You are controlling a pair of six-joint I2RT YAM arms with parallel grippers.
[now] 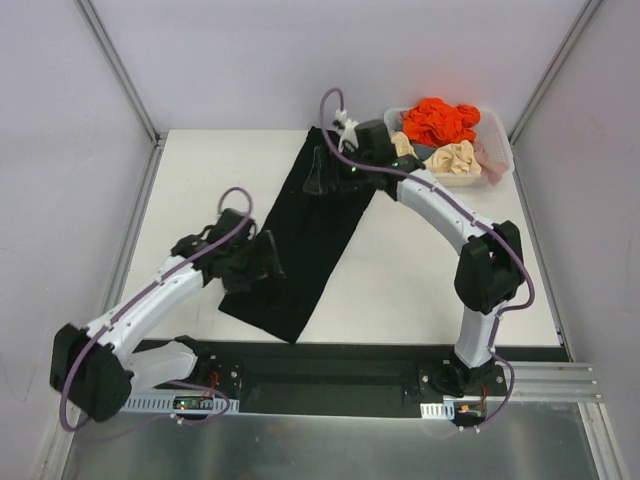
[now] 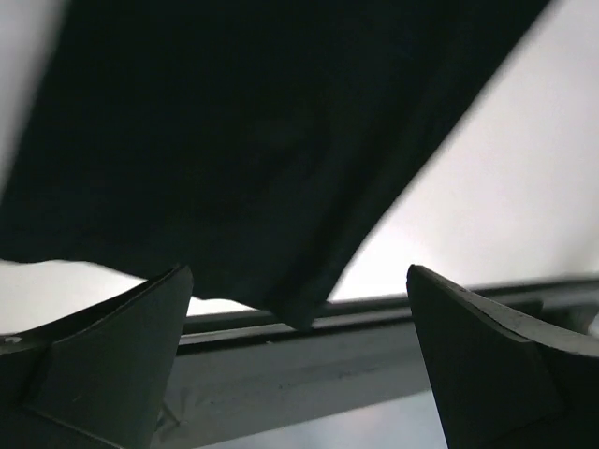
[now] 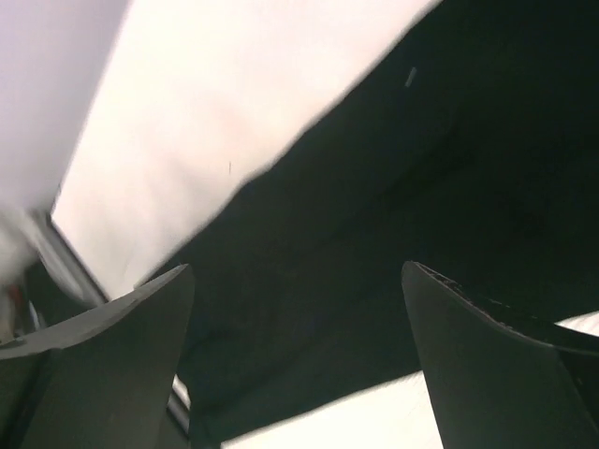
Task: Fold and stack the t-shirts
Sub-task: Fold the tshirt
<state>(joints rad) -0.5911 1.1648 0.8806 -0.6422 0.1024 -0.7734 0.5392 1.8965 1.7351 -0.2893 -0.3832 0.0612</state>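
Observation:
A black t-shirt (image 1: 308, 235) lies as a long folded strip on the white table (image 1: 430, 270), running from the back centre to the near left. It shows in the left wrist view (image 2: 243, 140) and the right wrist view (image 3: 393, 215). My left gripper (image 1: 262, 258) hovers over the strip's near part, open and empty (image 2: 299, 374). My right gripper (image 1: 325, 172) is over the strip's far end, open and empty (image 3: 295, 365).
A white basket (image 1: 497, 150) at the back right holds an orange garment (image 1: 440, 120), a beige one (image 1: 455, 157) and a pink one (image 1: 490, 158). A metal rail (image 2: 374, 309) runs along the table's near edge.

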